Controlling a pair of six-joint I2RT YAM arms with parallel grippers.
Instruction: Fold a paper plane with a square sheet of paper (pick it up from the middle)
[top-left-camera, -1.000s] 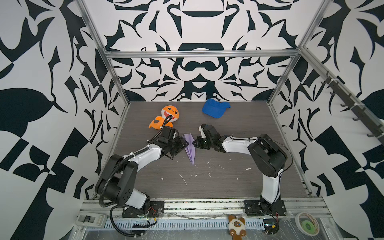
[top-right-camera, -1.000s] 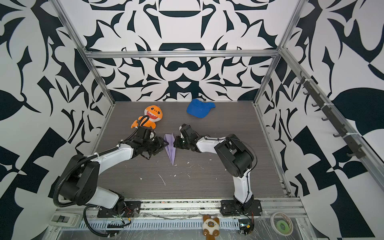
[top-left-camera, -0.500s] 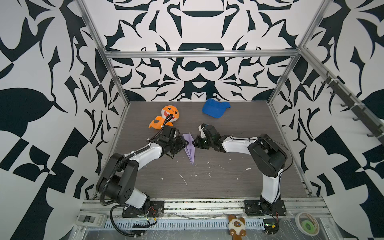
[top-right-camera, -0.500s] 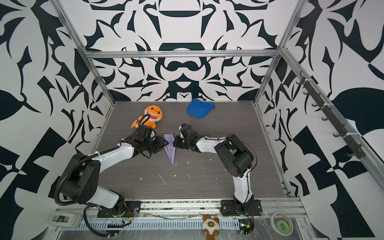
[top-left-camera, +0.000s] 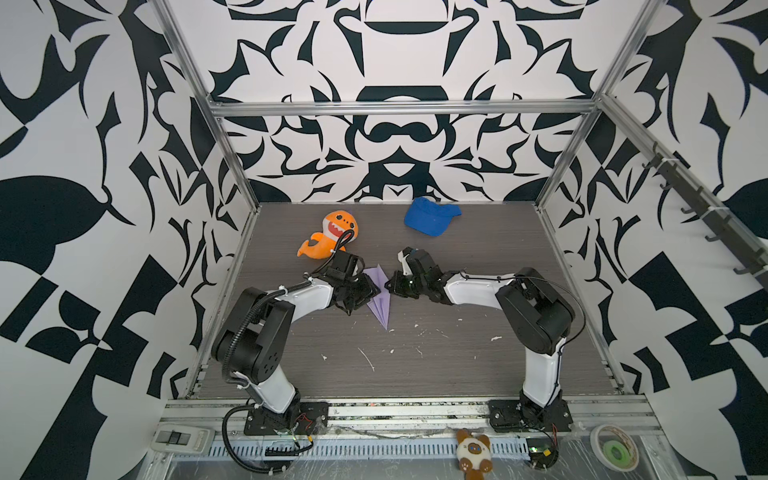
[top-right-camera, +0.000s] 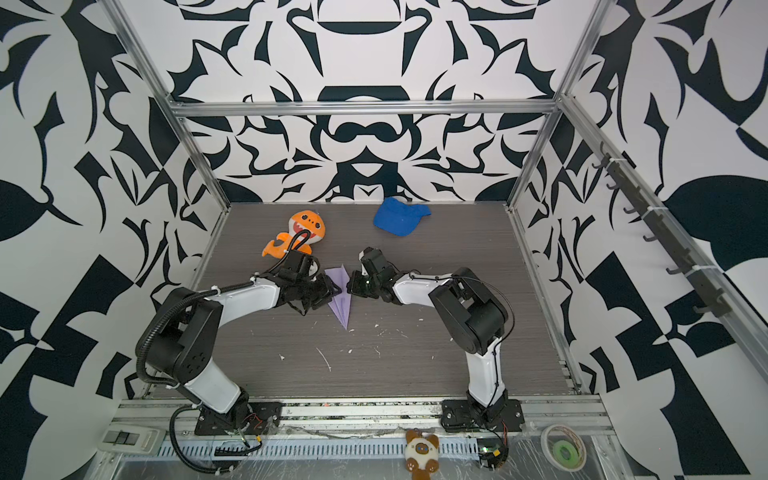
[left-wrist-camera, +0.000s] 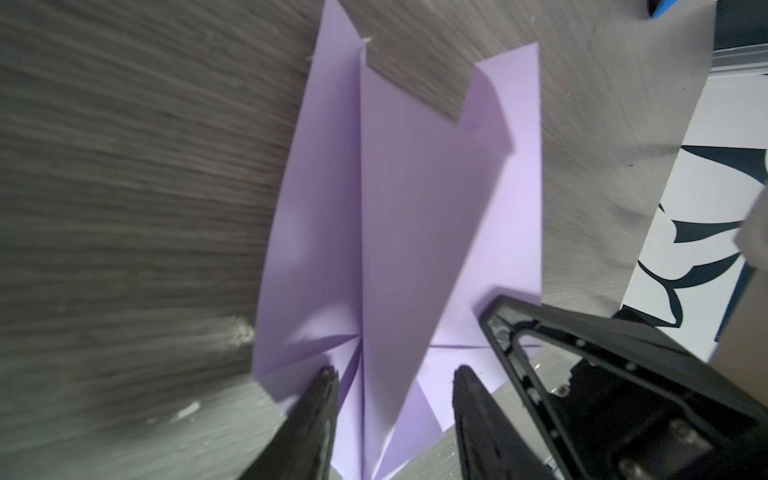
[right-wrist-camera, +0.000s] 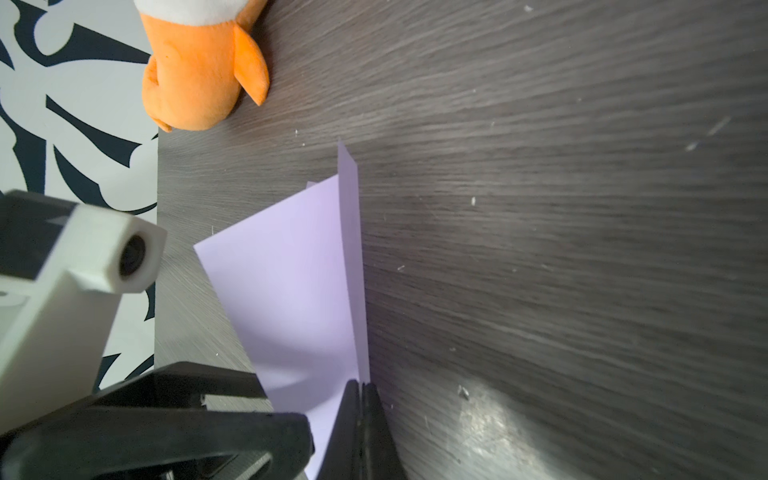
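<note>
The square sheet of paper lies folded as a pale-lavender paper plane (top-left-camera: 380, 305) (top-right-camera: 341, 305) mid-table, its nose pointing toward the front edge. My left gripper (top-left-camera: 365, 291) (left-wrist-camera: 392, 370) is open. Its fingertips (left-wrist-camera: 326, 374) rest on the paper on either side of the raised centre fold (left-wrist-camera: 395, 208). My right gripper (top-left-camera: 388, 286) (right-wrist-camera: 360, 384) comes from the opposite side and is shut on the thin upright edge of one wing (right-wrist-camera: 353, 270). The wide tail end shows two separate flaps in the left wrist view.
An orange plush shark (top-left-camera: 332, 235) lies just behind the left arm, and a blue cap (top-left-camera: 430, 216) sits at the back near the wall. Small white scraps (top-left-camera: 365, 359) dot the dark wood table toward the front. Patterned walls enclose three sides.
The left jaws have narrowed slightly around the centre fold. The right gripper and the paper have not visibly moved.
</note>
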